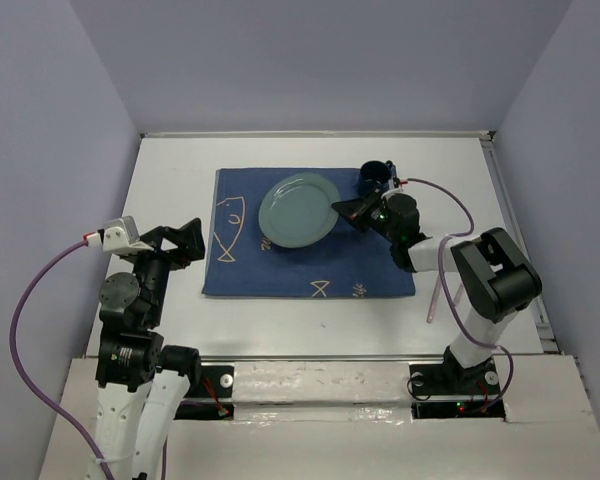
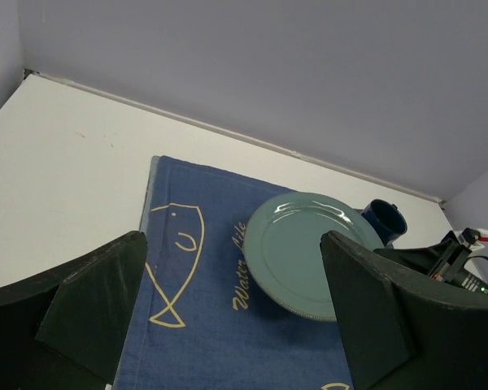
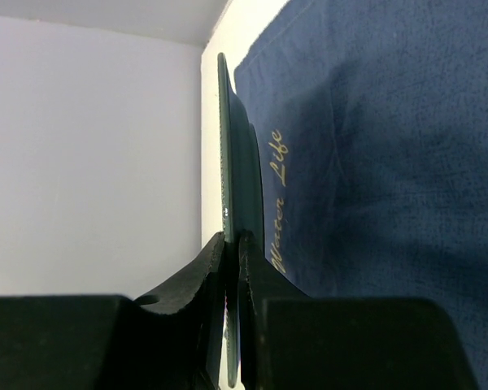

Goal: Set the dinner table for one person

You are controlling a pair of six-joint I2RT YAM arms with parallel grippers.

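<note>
A teal plate (image 1: 299, 210) is held a little above the dark blue cloth (image 1: 280, 265) that lies on the white dinner table (image 1: 170, 180). My right gripper (image 1: 346, 209) is shut on the plate's right rim; in the right wrist view the plate (image 3: 232, 154) shows edge-on between the jaws (image 3: 232, 248). A dark blue mug (image 1: 375, 177) stands at the cloth's far right corner, just behind the right gripper. My left gripper (image 1: 192, 240) is open and empty at the cloth's left edge. In the left wrist view the plate (image 2: 305, 252) and mug (image 2: 385, 219) lie ahead of it.
The cloth (image 2: 203, 309) bears pale fish drawings and script. A pale stick-like item (image 1: 448, 290) lies on the table right of the cloth, partly under the right arm. Walls enclose the table at the back and both sides.
</note>
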